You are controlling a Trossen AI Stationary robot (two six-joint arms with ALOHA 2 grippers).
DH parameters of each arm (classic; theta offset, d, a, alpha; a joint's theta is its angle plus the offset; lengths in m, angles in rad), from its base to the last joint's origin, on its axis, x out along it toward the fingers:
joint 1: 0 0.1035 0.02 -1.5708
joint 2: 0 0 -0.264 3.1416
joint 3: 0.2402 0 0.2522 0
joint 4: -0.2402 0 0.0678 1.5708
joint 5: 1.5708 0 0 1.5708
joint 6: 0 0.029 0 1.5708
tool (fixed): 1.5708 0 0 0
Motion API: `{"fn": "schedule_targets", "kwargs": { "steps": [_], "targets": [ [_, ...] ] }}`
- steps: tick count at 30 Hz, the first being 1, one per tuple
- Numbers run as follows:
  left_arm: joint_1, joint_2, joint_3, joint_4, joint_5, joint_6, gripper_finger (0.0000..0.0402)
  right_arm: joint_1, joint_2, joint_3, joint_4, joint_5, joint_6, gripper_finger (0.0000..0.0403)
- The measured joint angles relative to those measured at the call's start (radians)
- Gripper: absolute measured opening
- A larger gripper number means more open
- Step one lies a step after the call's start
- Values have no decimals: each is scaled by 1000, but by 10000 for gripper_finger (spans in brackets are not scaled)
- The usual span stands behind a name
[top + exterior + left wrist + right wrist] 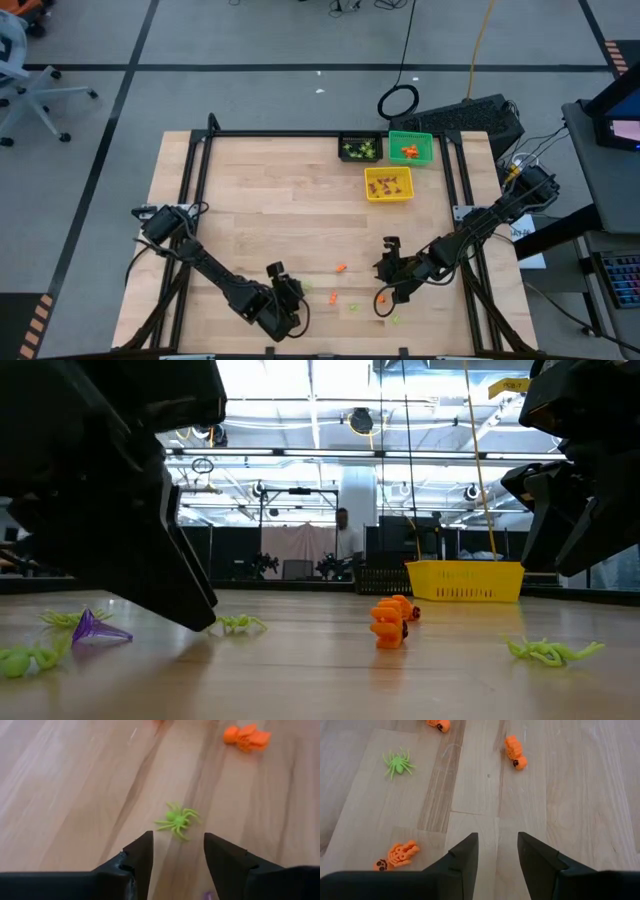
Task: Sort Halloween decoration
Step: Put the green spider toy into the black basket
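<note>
High view: both arms work the near strip of the wooden table [260, 210], well away from the yellow bin [389, 185], which sits toward the far edge.

- Left gripper [296, 297] is low over the near edge, far to the near-left of the yellow bin. Left wrist view shows its fingers [137, 857] parted with nothing between them; a light-green spider [176, 821] lies on the wood just past the tips, and an orange trinket [246, 737] sits farther out.
- Right gripper [386, 270] is almost straight toward the near edge from the yellow bin. Right wrist view: fingers [465, 855] moderately apart, empty, bare wood in the gap. Ahead of it — an orange skeleton [398, 856] closest, off to one side, then a green spider [396, 763] and an orange piece [515, 753] farther off.
- Loose pieces still scattered between and around the two grippers, all on the near side of the yellow bin: small orange one [341, 268], green specks [330, 298] beside the left gripper.
- Low view: purple trinket [95, 628] and green spiders at near left, orange figure [388, 623] mid-table, yellow bin behind it.
- Yellow bin holds dark purplish pieces. Just beyond it, touching side by side: green bin [411, 148] with orange pieces, black bin [360, 148] with light-green ones.
</note>
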Motion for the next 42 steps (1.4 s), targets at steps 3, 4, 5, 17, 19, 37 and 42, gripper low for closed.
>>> {"fn": "schedule_targets", "kwargs": {
  "steps": [3,4,5,17,19,37,42],
  "targets": [
    [1,0,-22,39,1,6,161,0,0,0,0,0,0,123],
    [1,0,-25,51,1,6,157,0,0,0,0,0,0,123],
    [1,0,-28,59,1,6,154,0,0,0,0,0,0,123],
    [30,8,-30,76,41,9,120,0,0,0,1,0,0,123],
    [40,18,-28,92,60,32,112,0,0,0,0,0,0,123],
    [50,28,-31,170,66,185,1,0,0,0,0,0,0,123],
    [50,30,-32,182,34,186,0,0,0,0,0,0,0,123]
  ]
}}
